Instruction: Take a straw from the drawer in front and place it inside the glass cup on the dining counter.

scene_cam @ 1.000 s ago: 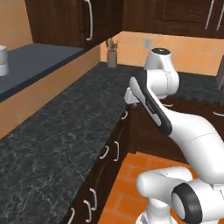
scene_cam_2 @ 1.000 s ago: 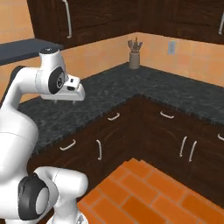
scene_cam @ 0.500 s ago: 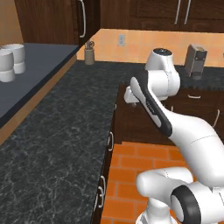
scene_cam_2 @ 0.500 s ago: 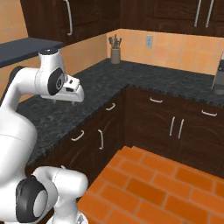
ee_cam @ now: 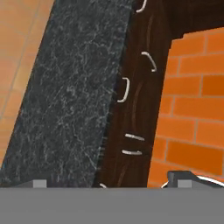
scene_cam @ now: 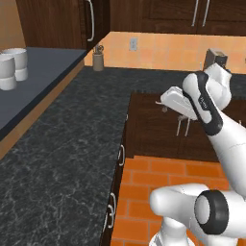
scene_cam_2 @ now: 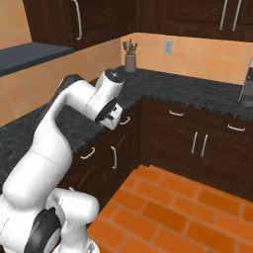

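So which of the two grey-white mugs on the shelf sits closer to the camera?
The front mug, at the picture's left edge; the other mug stands behind it, further along the shelf.

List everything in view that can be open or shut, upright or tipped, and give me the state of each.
gripper: open, holding nothing.
mugs: upright on the shelf, side by side.
utensil holder: upright on the black countertop, utensils standing in it.
lower cabinet doors: shut.
drawers: shut.
upper cabinet doors: shut.
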Available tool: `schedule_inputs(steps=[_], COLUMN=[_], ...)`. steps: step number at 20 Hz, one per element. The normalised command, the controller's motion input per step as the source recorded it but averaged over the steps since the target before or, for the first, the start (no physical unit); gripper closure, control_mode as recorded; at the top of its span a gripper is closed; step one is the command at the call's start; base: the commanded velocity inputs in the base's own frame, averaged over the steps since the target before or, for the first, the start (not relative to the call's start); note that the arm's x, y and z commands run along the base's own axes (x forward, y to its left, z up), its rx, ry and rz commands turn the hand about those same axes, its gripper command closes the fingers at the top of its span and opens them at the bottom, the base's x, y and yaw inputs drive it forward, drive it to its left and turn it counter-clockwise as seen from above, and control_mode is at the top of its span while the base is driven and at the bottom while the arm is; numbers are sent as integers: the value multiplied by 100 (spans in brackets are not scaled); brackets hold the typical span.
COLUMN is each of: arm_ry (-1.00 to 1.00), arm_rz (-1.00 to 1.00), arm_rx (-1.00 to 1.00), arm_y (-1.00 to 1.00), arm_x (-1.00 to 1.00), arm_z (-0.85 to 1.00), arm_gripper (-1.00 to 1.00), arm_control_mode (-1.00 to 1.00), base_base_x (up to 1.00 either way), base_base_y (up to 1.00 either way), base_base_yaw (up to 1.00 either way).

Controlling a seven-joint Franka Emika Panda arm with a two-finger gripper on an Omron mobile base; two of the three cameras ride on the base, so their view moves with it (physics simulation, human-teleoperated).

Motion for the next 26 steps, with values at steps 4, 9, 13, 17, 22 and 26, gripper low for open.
schedule_inputs(steps=[4,9,13,17,22,26], arm_ry=[8,0,0,0,0,0], arm_rz=[0,0,0,0,0,0], arm_rx=[46,32,25,20,12,2], arm_y=[-47,-11,0,1,15,50], arm_x=[67,46,39,41,38,47], arm_z=[-59,-56,-65,-86,-90,-73], arm_gripper=[-100,-100,-100,-100,-100,-100], arm_control_mode=[-100,-100,-100,-100,-100,-100], base_base_x=[0,0,0,0,0,0], base_base_y=[0,0,0,0,0,0], base_base_yaw=[0,0,0,0,0,0])
